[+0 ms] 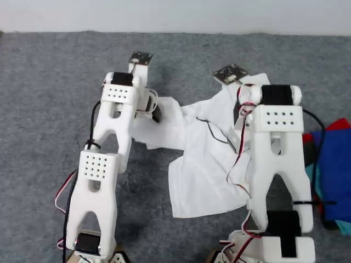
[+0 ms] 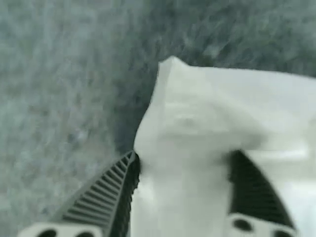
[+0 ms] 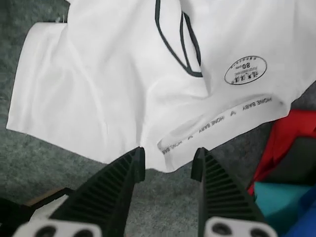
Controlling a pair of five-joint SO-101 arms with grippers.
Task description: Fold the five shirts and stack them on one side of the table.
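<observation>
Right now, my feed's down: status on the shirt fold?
Left gripper closing on white shirt. Right gripper open above its printed edge. Coloured shirts heaped beside right arm, not blocking.

Open table point(image 1: 44, 109) gives passage on the left; coloured shirts point(image 1: 332, 164) crowd the right edge.

White shirt point(image 1: 205, 164) rumpled mid-table; coloured shirts point(image 1: 332, 164) piled right.

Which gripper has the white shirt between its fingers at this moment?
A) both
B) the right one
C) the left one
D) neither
C: the white shirt is between the left gripper's closing fingers, while the right gripper is open over the shirt's edge.
</observation>
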